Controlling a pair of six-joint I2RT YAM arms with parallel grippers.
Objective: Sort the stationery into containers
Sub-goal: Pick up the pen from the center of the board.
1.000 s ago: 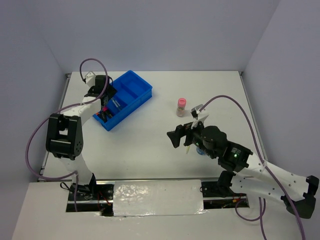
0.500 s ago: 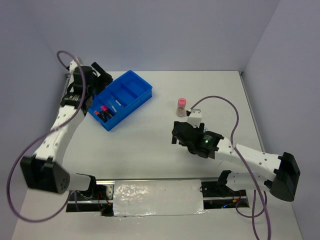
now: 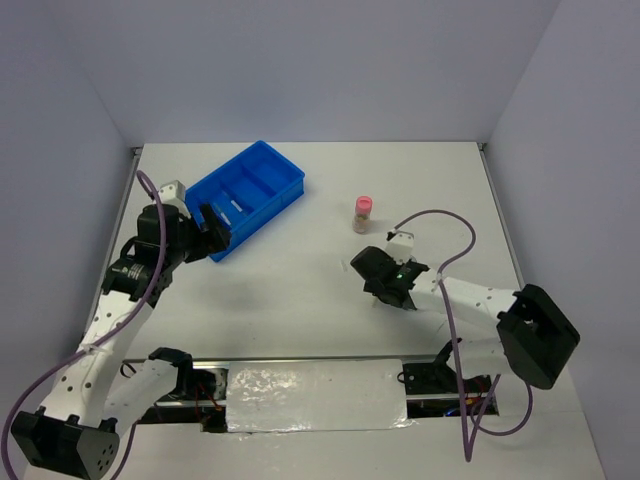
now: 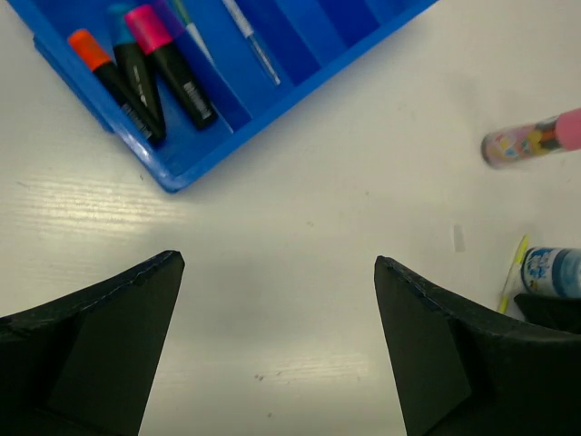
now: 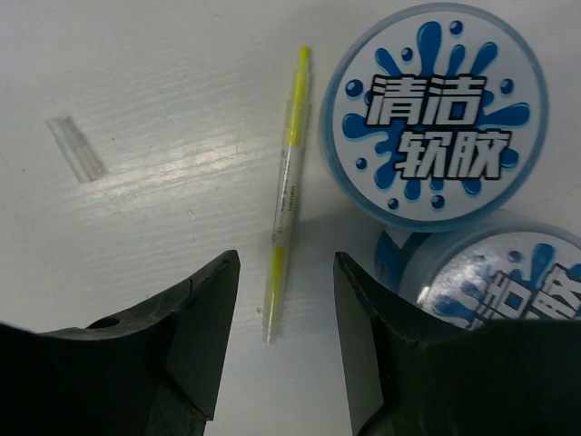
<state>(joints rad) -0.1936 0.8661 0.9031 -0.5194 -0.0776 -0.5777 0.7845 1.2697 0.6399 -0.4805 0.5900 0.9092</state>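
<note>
The blue tray (image 3: 246, 193) stands at the back left. In the left wrist view the tray (image 4: 300, 54) holds highlighters with orange (image 4: 113, 82), blue and pink (image 4: 168, 59) caps, plus a thin pen (image 4: 252, 43). My left gripper (image 4: 277, 263) hangs open and empty over bare table just in front of the tray. My right gripper (image 5: 284, 263) is low over the table, its jaws partly closed on either side of the lower end of a thin yellow pen (image 5: 289, 173), with a gap on each side. Two blue-white discs (image 5: 436, 113) (image 5: 504, 272) lie right beside it.
A pink-capped little bottle (image 3: 363, 212) stands upright behind the right gripper (image 3: 372, 272). A small clear scrap (image 5: 77, 148) lies on the table to the left of the pen. The left gripper (image 3: 220, 236) is at the tray's near corner.
The left arm has pulled back from the tray toward the near side, jaws fully open. The right gripper has come down over the yellow pen and its jaws have narrowed.
</note>
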